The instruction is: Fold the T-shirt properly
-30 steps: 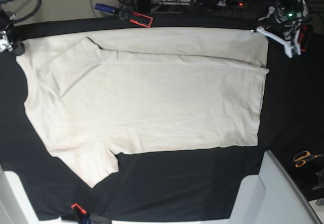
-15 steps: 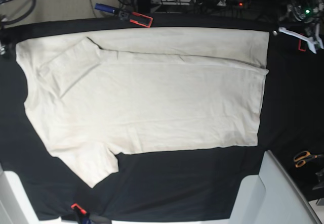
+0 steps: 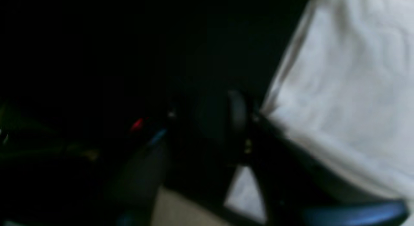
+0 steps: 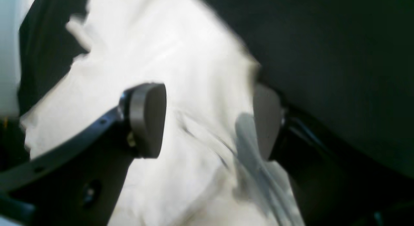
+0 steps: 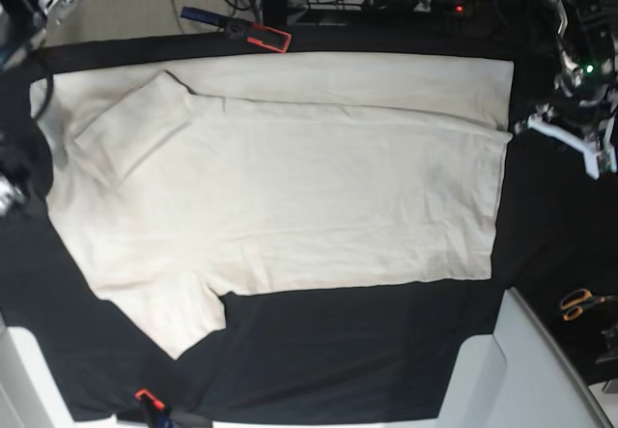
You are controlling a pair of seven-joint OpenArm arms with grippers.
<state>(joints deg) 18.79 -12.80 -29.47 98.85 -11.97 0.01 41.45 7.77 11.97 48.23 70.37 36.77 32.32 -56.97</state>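
T-shirt flat; right hand agape over its edge.

The T-shirt is spread flat on the table cloth. Its top strip is folded down over its body. The left gripper is held just beside the T-shirt's edge, on the base view's right. The right gripper is placed at the T-shirt's opposite edge. Scissors are set well apart from the T-shirt, below the left gripper.
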